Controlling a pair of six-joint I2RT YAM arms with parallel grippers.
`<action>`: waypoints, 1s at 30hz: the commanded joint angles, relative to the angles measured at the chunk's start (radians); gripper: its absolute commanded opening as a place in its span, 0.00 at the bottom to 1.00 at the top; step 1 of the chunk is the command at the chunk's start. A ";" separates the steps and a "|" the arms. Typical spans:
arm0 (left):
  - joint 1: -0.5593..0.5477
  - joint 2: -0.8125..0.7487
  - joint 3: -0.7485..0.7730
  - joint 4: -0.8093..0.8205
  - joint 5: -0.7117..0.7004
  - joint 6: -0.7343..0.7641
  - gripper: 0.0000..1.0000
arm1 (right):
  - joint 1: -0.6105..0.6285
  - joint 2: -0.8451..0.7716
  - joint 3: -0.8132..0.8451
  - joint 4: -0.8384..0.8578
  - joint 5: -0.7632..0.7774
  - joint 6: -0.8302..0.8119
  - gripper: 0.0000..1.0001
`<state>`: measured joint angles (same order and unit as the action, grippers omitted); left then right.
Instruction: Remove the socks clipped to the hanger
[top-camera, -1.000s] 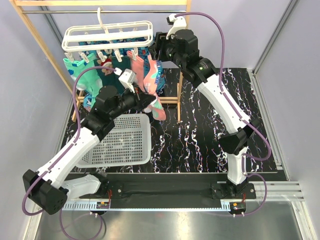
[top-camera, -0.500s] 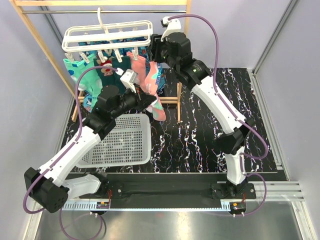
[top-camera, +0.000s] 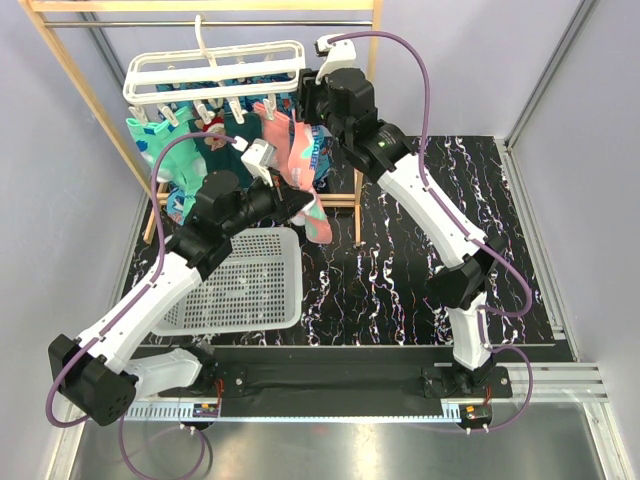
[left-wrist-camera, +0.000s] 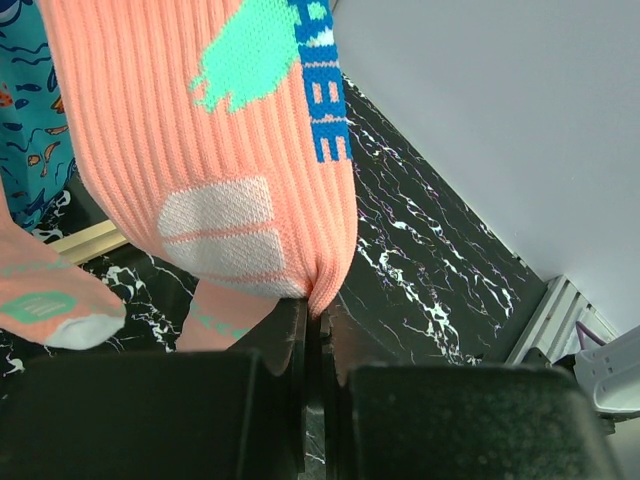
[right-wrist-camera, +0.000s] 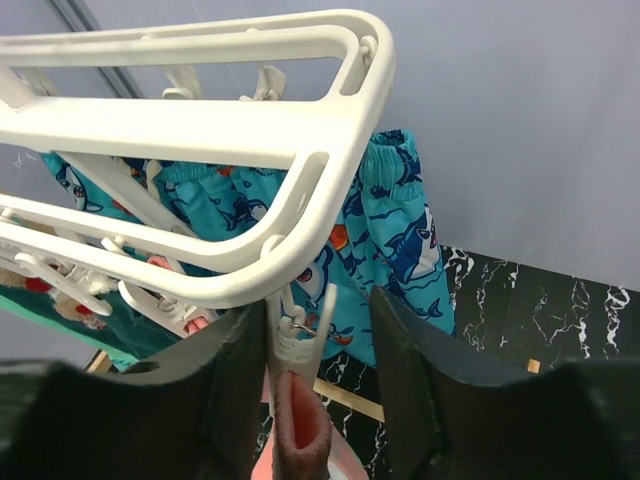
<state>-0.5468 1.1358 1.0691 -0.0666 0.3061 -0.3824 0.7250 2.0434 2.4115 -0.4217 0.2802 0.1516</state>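
- The left gripper (left-wrist-camera: 315, 322) is pinching the pink sock (left-wrist-camera: 200, 150) partway down, with its jaws pressed together on the fabric.
- The right gripper (right-wrist-camera: 320, 300) is reaching up under the corner of the hanger (right-wrist-camera: 200, 120), with its jaws spread on both sides of the white clip (right-wrist-camera: 300, 340).
- This clip is holding the top of the pink sock.

A black, white-veined tabletop (top-camera: 360, 290) is carrying a white mesh basket (top-camera: 250, 290) at lower left, and a wooden rack (top-camera: 357, 215) is standing toward upper left.
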 joint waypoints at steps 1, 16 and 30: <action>-0.007 0.001 0.019 0.048 -0.009 -0.001 0.00 | 0.013 -0.028 0.008 0.073 0.051 -0.017 0.49; -0.010 -0.005 0.011 0.040 -0.030 -0.013 0.00 | 0.025 -0.032 0.021 0.074 0.066 -0.024 0.39; -0.012 -0.001 0.014 0.044 -0.025 -0.030 0.00 | 0.027 -0.031 0.020 0.124 0.131 -0.023 0.00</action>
<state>-0.5529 1.1358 1.0691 -0.0738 0.2909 -0.4011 0.7425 2.0434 2.4100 -0.3687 0.3622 0.1303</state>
